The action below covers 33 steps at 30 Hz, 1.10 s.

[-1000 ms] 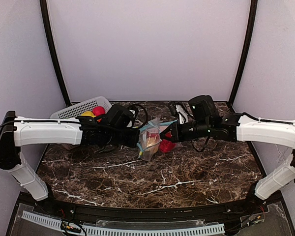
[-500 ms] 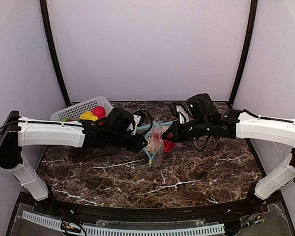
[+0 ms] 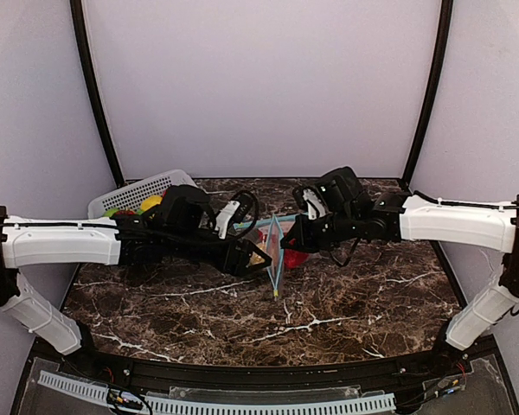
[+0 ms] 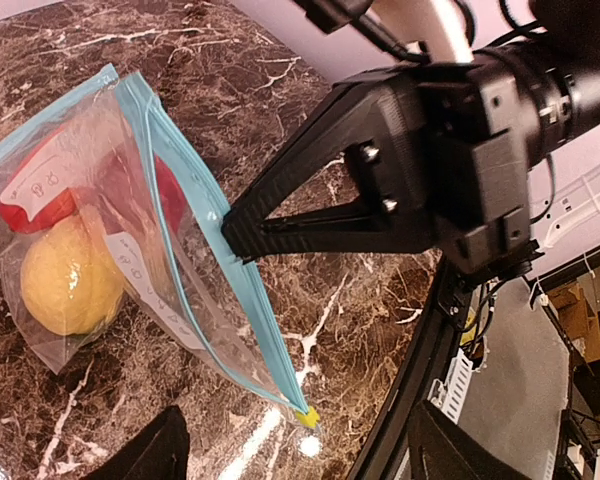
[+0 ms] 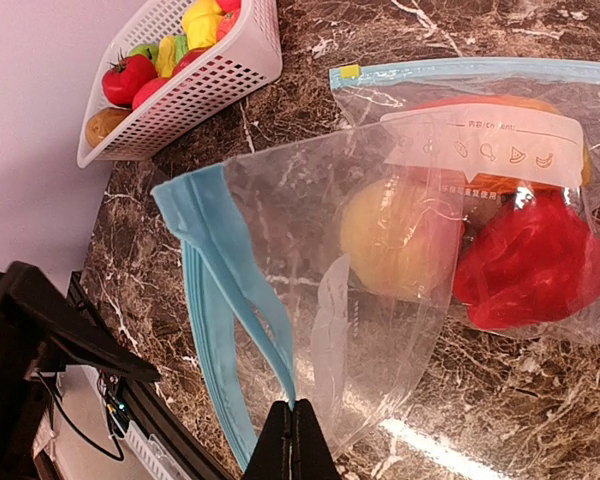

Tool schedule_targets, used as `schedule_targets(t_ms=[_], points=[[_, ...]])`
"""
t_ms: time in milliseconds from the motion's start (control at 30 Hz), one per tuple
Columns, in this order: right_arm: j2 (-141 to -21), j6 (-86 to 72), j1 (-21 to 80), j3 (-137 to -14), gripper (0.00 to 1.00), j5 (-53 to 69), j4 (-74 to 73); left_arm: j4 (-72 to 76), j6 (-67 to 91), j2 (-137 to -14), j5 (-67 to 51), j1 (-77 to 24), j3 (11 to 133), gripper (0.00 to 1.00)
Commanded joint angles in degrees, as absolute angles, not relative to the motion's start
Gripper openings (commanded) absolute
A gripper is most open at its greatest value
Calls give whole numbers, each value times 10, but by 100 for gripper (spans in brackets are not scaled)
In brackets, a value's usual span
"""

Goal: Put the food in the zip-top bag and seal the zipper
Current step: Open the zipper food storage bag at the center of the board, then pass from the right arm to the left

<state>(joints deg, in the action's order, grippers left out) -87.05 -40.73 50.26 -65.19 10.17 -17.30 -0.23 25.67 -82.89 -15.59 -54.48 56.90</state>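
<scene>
The clear zip-top bag (image 5: pixel 400 300) with a blue zipper strip (image 4: pixel 250 310) hangs over the marble table. My right gripper (image 5: pixel 298 440) is shut on that strip near its middle. Inside the bag are food pieces: a yellow fruit (image 5: pixel 400 235), a red pepper (image 5: pixel 530 260) and something orange (image 5: pixel 500 105). The strip ends in a yellow slider (image 4: pixel 308 417). It lies between the wide-apart fingers (image 4: pixel 150 450) of my open left gripper (image 4: pixel 300 465), touching neither. From above, the left gripper (image 3: pixel 258 259) faces the right gripper (image 3: pixel 285 243) across the bag (image 3: pixel 274 268).
A white lattice basket (image 3: pixel 143 192) at the back left holds more food (image 5: pixel 130 75) in red, yellow and green. The brown marble table (image 3: pixel 329 311) ends in a black rail along the near side. Purple walls close in the back and sides.
My left gripper has opened and let go of the zipper strip, drawing back a little to the left. The strip now runs straight toward the near edge. The right gripper stays shut on it.
</scene>
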Motion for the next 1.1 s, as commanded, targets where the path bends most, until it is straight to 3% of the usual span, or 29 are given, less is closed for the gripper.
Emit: schedule_targets(t_ms=[0,200,567,933,1067], points=[[-878,-415,507,-666,0,85,-180,-73,235,-787,-185,-513,588,76],[-875,-414,507,-663,0,79,-180,-219,191,-761,-132,-412,623,79],[-876,-409,507,-669,0,77,-180,-296,148,-740,-17,-148,611,84],[-881,-407,507,-674,0,83,-179,-248,195,-684,-96,38,503,87],[-883,-406,507,-674,0,85,-179,-229,210,-677,-110,62,476,88]])
